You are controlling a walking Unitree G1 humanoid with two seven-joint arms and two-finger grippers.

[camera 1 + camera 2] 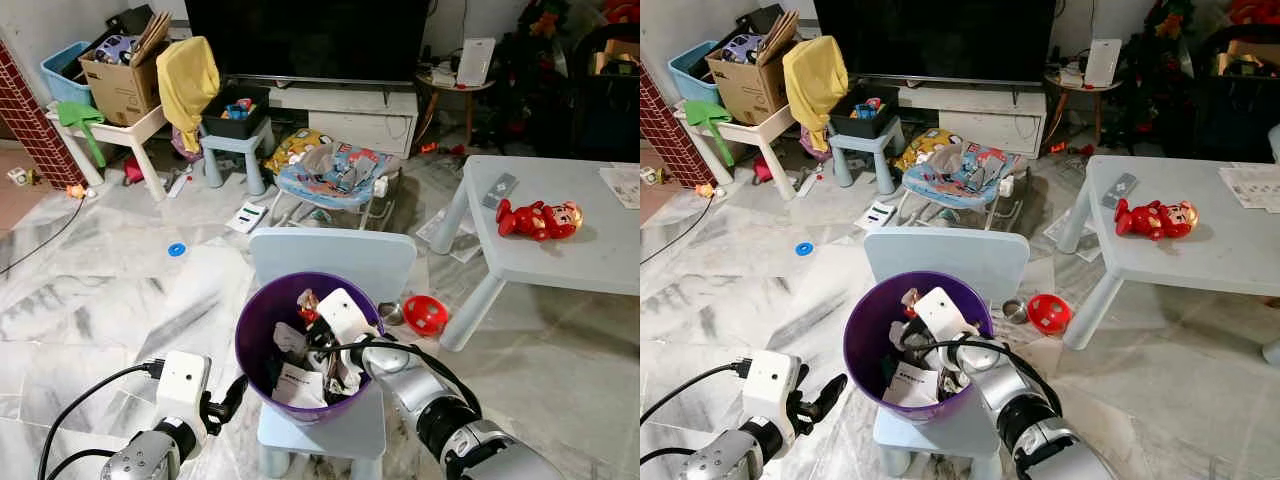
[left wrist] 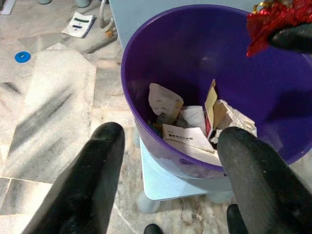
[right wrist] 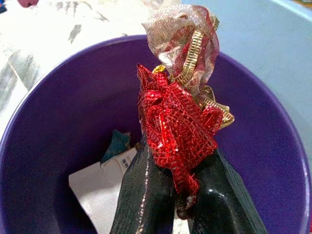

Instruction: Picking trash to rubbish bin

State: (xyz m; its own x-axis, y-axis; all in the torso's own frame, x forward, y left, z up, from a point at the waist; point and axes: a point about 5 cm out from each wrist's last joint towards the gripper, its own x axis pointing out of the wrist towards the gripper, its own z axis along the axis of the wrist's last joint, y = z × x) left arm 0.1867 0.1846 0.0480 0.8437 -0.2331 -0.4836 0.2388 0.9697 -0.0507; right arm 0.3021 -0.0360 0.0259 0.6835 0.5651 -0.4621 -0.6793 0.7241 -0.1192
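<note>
Above the purple bin on the small chair, the right tool pinches a red ribbon. Near left, the left tool is wide open, empty.

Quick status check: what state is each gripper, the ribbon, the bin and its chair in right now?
Right gripper: shut on red-and-gold ribbon, over the bin.
Red-and-gold ribbon: crumpled, held, not yet dropped.
Purple bin: upright on chair, partly filled with paper trash.
Left gripper: open, beside bin.
Blue chair: upright.
</note>
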